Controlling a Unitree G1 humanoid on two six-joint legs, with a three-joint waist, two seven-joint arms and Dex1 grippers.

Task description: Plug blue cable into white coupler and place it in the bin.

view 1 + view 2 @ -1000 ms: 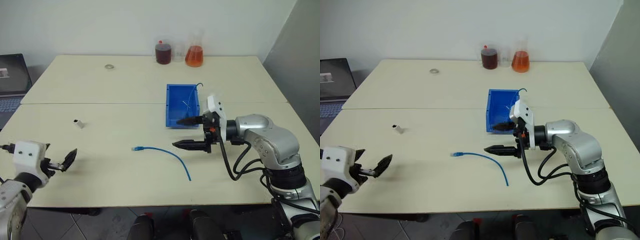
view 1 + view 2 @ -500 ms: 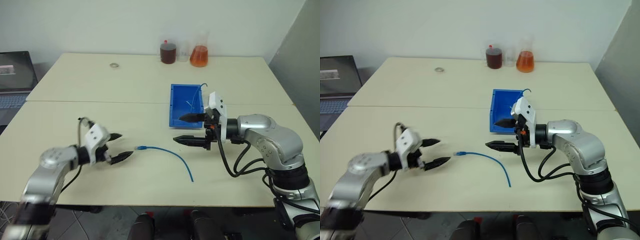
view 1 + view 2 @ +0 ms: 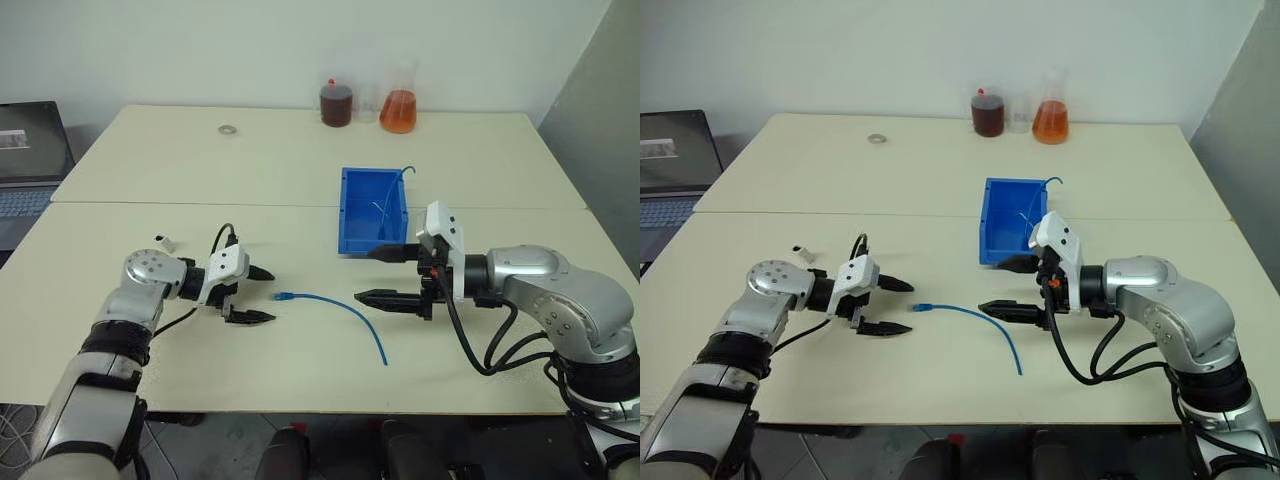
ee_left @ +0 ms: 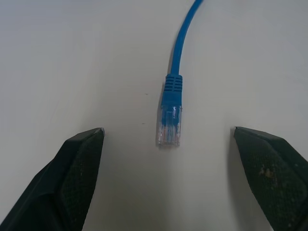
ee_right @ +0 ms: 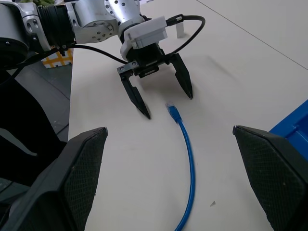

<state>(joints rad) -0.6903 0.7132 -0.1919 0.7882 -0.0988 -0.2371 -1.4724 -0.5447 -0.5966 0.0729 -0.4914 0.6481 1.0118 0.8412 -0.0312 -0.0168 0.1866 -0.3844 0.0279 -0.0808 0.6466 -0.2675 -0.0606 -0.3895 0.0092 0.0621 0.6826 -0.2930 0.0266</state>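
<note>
Two flasks [image 3: 368, 104] stand at the far tabletop [image 3: 300, 350] edge, a laptop [image 3: 30, 160] far left. The blue cable [image 3: 335, 308] lies bare between both end effectors, left end effector [image 3: 255, 294] and right end effector [image 3: 385, 275] spread apart, facing its ends. White coupler [image 3: 166, 242] left, bin [image 3: 370, 210] behind.

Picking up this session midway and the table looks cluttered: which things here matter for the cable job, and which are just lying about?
For the job:
- blue cable, loose on the table
- white coupler, beside the left arm
- bin
- left claw, open at the cable's plug
- right claw, open

Lying about:
- dark jar
- orange flask
- ring
- laptop
</note>
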